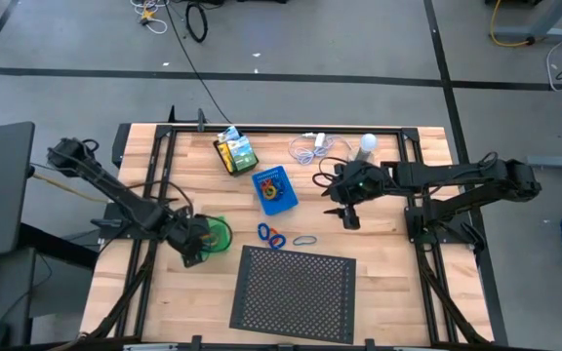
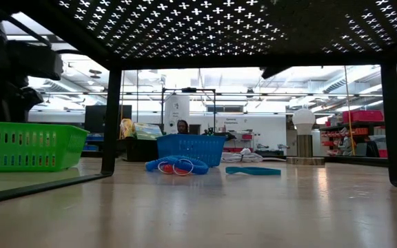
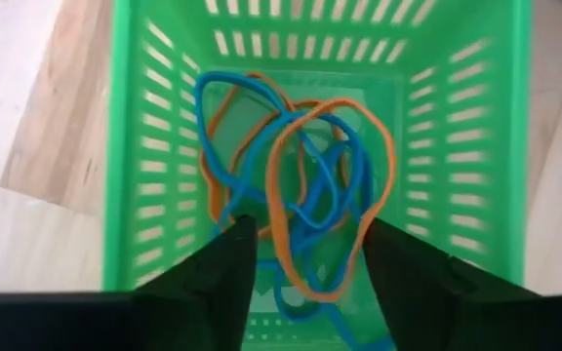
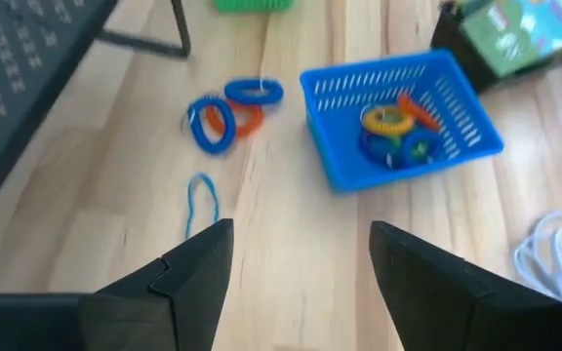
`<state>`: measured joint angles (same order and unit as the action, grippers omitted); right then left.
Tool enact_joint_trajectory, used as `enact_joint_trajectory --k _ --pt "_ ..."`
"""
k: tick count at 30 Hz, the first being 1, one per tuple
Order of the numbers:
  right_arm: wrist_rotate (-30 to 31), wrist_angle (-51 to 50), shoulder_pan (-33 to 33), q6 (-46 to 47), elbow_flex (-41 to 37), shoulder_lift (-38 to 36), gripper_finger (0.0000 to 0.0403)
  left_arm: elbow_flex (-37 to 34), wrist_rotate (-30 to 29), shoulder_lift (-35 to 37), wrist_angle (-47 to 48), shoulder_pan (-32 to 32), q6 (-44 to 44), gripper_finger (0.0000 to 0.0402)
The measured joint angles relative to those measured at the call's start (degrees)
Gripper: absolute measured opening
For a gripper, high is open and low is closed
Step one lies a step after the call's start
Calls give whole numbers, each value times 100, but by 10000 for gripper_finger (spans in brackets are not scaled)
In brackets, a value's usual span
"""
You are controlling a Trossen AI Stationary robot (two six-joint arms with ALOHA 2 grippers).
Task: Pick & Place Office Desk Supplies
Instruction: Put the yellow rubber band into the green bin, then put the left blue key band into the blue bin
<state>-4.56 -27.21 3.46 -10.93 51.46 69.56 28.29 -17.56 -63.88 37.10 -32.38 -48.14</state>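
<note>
Left gripper (image 3: 301, 283) over green tray (image 3: 135, 146), fingers parted, gripping nothing; blue and orange loops (image 3: 301, 185) lie tangled inside. Right gripper (image 4: 301, 283) open above table (image 4: 291, 244), near loose loops (image 4: 227, 112). Loops likely light, floppy, snag-prone; pinch single strand.

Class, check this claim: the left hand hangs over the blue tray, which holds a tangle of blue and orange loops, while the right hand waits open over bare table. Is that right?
Not quite. The tray under the left hand is the green tray, not blue; the left wrist view shows the blue and orange loops inside it. The rest stands: the right hand waits open over bare table.
</note>
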Motion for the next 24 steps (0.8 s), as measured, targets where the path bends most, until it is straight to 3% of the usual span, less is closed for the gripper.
enact_joint_trajectory --k 8,15,20,24 --pt "-60 -499 3 15 0 0 249 127 -275 257 23 -439 -316 222" --pt "-361 -693 203 43 0 0 249 586 -1940 795 -45 -786 169 223" --pt "-390 -694 325 -47 -107 0 249 643 -3151 977 -755 -634 1015 223" --pt "-445 -688 391 -47 -283 0 249 638 -2781 885 -1224 9 1727 223"
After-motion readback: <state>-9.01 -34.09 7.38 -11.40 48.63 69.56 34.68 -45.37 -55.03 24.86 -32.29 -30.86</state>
